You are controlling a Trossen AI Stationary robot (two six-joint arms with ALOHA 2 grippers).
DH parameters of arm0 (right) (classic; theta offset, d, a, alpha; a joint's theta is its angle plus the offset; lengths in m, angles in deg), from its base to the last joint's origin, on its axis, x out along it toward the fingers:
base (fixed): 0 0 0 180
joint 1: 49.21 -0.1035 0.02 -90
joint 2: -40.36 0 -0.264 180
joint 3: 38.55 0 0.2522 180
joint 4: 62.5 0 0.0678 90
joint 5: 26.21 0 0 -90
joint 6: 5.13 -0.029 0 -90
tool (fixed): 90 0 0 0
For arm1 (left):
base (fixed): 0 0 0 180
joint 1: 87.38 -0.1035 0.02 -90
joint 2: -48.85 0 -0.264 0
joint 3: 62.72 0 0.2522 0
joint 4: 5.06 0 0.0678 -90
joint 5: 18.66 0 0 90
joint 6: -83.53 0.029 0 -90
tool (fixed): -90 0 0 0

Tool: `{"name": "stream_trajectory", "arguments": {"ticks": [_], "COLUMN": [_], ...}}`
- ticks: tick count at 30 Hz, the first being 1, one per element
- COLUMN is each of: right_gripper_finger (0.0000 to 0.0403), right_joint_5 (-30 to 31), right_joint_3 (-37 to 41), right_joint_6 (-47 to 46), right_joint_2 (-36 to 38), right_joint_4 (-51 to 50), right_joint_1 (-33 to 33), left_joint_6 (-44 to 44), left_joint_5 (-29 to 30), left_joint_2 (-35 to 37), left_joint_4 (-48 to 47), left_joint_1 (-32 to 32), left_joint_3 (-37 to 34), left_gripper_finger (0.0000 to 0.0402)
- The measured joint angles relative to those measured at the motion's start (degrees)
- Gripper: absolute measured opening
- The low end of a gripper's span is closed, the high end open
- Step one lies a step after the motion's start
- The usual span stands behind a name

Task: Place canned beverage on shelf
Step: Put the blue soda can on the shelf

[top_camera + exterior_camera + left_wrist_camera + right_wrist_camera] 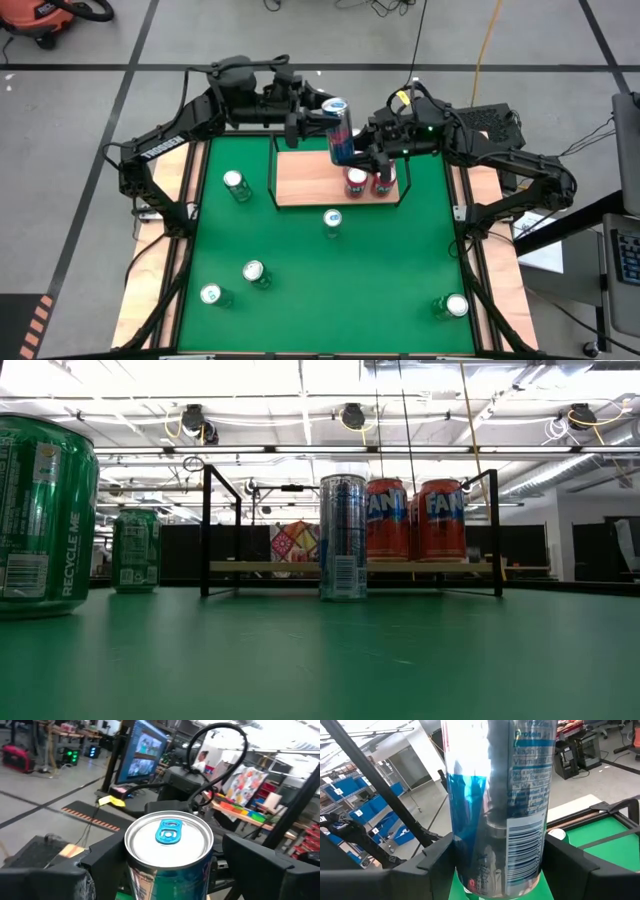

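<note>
Tall slim blue-and-silver beverage can [340, 130], with a silver top and blue pull tab, is held above the far edge of the shelf [305, 180], a flat rectangular light-wood board edged by a thin black metal rail. Both claws are at this can. The left claw [305, 122] reaches it from the left; in the left wrist view its dark fingers [107, 857] stand on either side of the can's upper body [169, 855], closed against it. The right claw [368, 140] meets it from the right; in the right wrist view its fingers [570, 862] bracket the can's lower body [497, 805] and appear closed on it.

At least three red Fanta cans [357, 181] stand upright on the right part of the shelf, close together, touching or nearly so. In the low view they [387, 520] show on the board [280, 567] behind a second slim blue-and-silver can [343, 537].

That second can [332, 220] stands on the green table [370, 280] just in front of the shelf. Four green cans with silver tops also stand on the table: one [236, 184] near the shelf's left side, two [255, 272] [212, 295] at the left front, well apart from the shelf, one [455, 305] at the right front corner.
</note>
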Motion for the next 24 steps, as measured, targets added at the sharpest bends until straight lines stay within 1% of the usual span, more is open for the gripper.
{"name": "stream_trajectory", "arguments": {"ticks": [4, 10, 14, 21, 24], "right_gripper_finger": [0.0235, 0.0235, 0.0235, 0.0236, 0.0242], "right_joint_5": [0.1, 0.2, 0.2, 0.6, 1.2], "right_joint_3": [0.0, 0.0, 0.0, 0.0, 0.0], "right_joint_6": [-0.2, 0.0, 0.2, 1.0, 0.3], "right_joint_2": [-0.1, -0.1, -0.1, -0.1, -0.1], "right_joint_4": [-0.5, -0.5, -0.4, -0.4, -0.1], "right_joint_1": [0.0, 0.0, 0.0, 0.0, 0.0], "left_joint_6": [0.0, -0.4, -0.3, -0.3, -0.3], "left_joint_5": [1.6, 1.8, 1.8, 2.0, 2.1], "left_joint_2": [0.0, 0.0, 0.0, 0.0, 0.0], "left_joint_4": [-2.1, -3.5, -3.5, -3.5, -3.0], "left_joint_1": [0.0, 0.0, 0.0, 0.1, 0.1], "left_joint_3": [0.0, 0.0, 0.0, 0.0, 0.0], "left_gripper_finger": [0.0313, 0.0261, 0.0237, 0.0231, 0.0230]}}
